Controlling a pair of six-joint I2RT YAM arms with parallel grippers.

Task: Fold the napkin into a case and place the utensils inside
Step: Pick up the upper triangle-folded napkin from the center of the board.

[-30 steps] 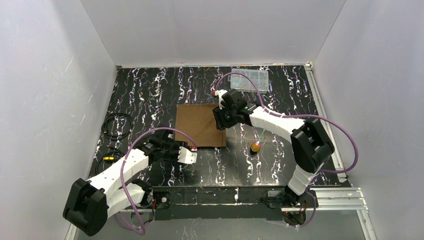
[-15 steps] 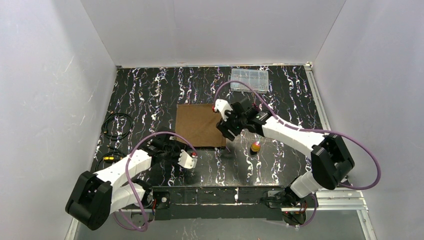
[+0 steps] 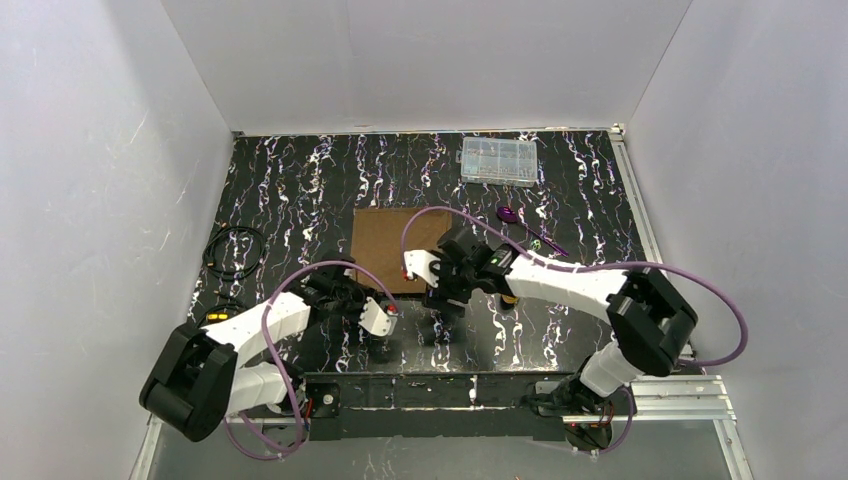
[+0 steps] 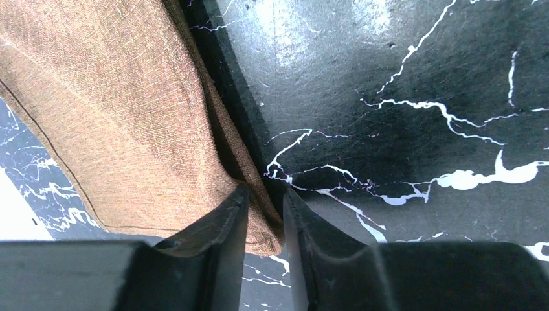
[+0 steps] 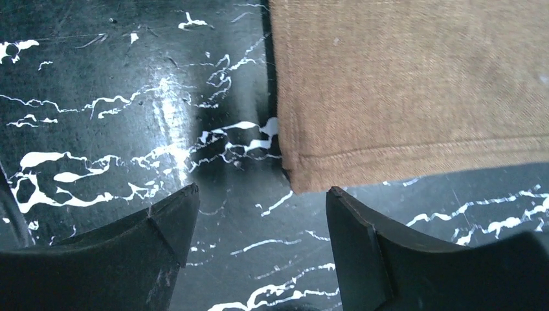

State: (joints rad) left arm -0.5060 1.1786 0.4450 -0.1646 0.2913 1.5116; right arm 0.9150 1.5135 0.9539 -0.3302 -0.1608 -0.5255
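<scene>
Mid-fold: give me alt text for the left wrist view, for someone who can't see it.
The jaws of the left gripper pinch a corner of the brown woven cloth napkin, its edge bunched into a ridge running up from them. The rest lies on the black white-veined tabletop.

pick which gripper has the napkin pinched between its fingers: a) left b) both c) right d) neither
a: the left gripper has its fingers closed on a corner of the napkin, while the right gripper stands open with the napkin's corner just ahead of it, untouched.
</scene>
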